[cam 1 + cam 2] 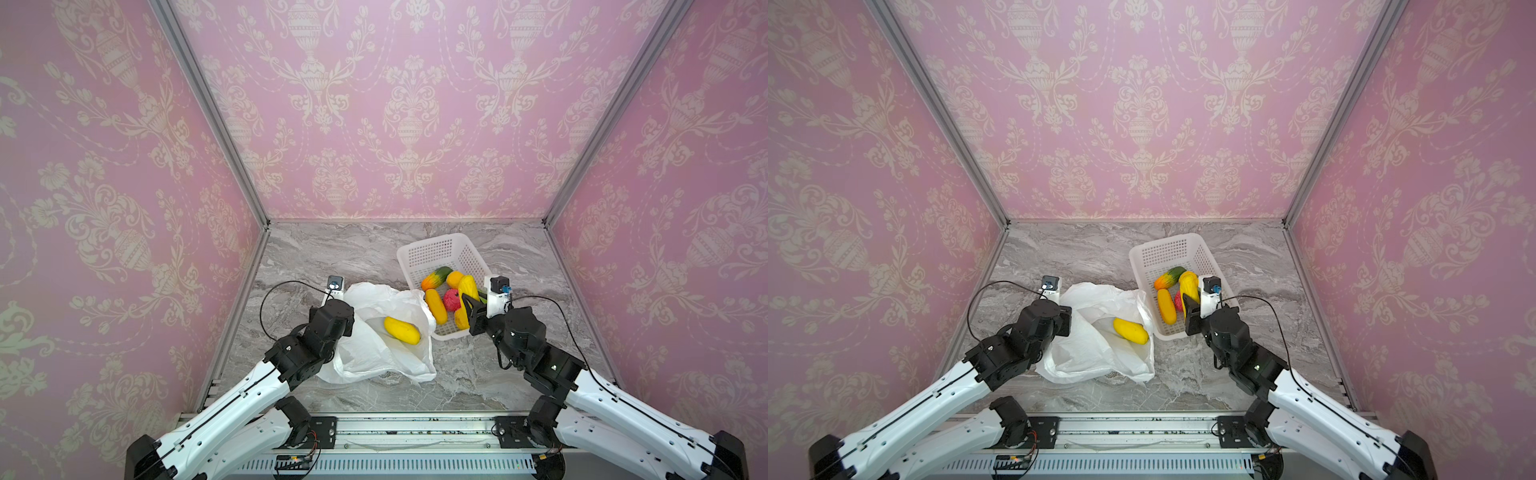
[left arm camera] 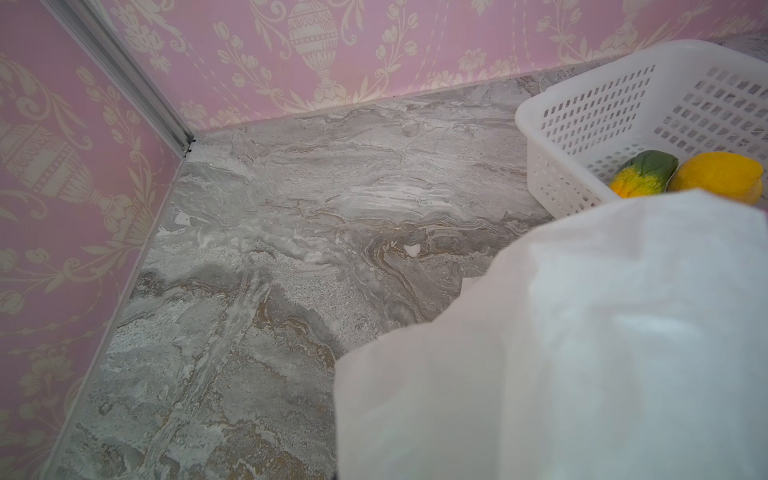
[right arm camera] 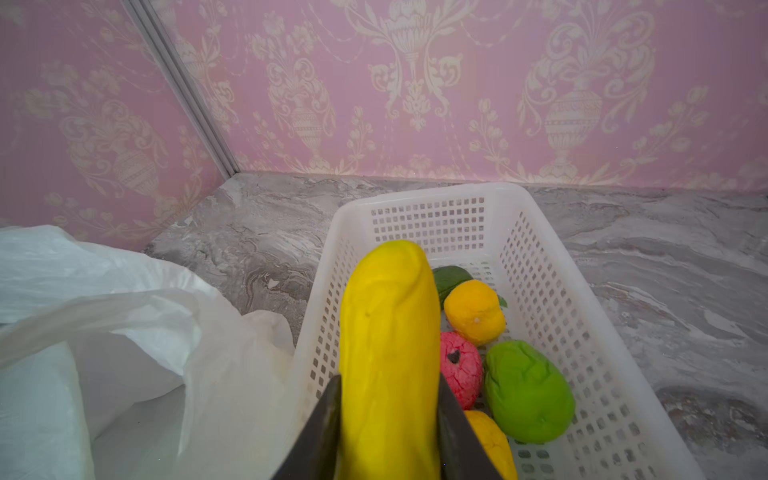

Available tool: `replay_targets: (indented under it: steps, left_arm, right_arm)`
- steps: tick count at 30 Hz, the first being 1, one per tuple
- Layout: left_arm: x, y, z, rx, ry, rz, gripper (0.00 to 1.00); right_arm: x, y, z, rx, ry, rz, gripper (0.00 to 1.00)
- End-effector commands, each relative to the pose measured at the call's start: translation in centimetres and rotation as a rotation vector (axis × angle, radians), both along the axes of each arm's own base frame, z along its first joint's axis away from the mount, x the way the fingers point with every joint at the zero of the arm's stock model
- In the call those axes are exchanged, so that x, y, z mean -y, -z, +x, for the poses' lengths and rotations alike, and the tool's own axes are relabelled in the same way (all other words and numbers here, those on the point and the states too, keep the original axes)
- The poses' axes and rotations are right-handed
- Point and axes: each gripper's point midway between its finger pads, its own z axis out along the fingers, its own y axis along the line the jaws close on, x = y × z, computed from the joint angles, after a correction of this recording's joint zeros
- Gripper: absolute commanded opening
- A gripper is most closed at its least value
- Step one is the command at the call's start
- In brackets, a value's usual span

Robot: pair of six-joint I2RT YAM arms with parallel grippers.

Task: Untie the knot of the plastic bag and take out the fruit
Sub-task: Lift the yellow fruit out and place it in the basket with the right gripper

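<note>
The right gripper (image 3: 388, 388), clamped on a long yellow fruit (image 3: 390, 316), holds it over the white basket (image 3: 415, 192), right of centre, to drop it in. The left gripper, closed and hidden behind film, apparently pinches the untied plastic bag (image 1: 374, 353) open at left; another yellow fruit (image 1: 402, 330) lies inside.

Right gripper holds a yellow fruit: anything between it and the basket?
Nothing visible bars it: the yellow fruit in the right gripper is over the basket, within its rim. The pink fruit and green fruit lie beside it.
</note>
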Motion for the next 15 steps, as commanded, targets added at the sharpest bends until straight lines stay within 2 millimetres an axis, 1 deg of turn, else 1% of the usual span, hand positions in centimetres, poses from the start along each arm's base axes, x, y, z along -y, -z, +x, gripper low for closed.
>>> replay_targets:
  steps: [1,2,4,5,7,9,11,13,15]
  left_arm:
    - [-0.3,0.3,0.0,-0.003,-0.008,-0.001,0.00]
    - [-0.3,0.3,0.0,-0.004,-0.008,-0.001,0.00]
    - [-0.3,0.2,0.0,-0.003,-0.009,-0.002,0.00]
    - [-0.3,0.3,0.0,-0.003,-0.010,-0.001,0.00]
    - [-0.5,0.2,0.0,0.002,-0.019,-0.001,0.00]
    - [-1.0,0.1,-0.1,0.009,-0.035,0.001,0.00]
    - [-1.4,-0.2,-0.2,0.019,-0.049,-0.001,0.00]
    - [-1.6,-0.3,-0.4,0.028,-0.053,-0.009,0.00]
    - [-1.7,-0.4,-0.5,0.031,-0.051,-0.015,0.00]
  right_arm:
    - [-2.8,1.0,-0.8,-0.057,-0.150,0.059,0.22]
    - [-2.8,1.2,-0.4,-0.068,-0.135,0.054,0.23]
    - [-2.0,2.1,0.7,-0.093,-0.055,0.010,0.24]
    - [-1.5,2.8,1.4,-0.113,-0.019,-0.013,0.26]
    - [-1.4,4.4,2.9,-0.181,0.006,-0.032,0.26]
    - [-2.0,6.5,4.6,-0.269,0.000,-0.037,0.25]
    - [-2.9,8.2,6.5,-0.332,-0.007,-0.061,0.24]
    - [-3.7,9.3,8.5,-0.363,-0.009,-0.086,0.23]
    - [-4.4,9.9,10.6,-0.382,-0.005,-0.100,0.22]
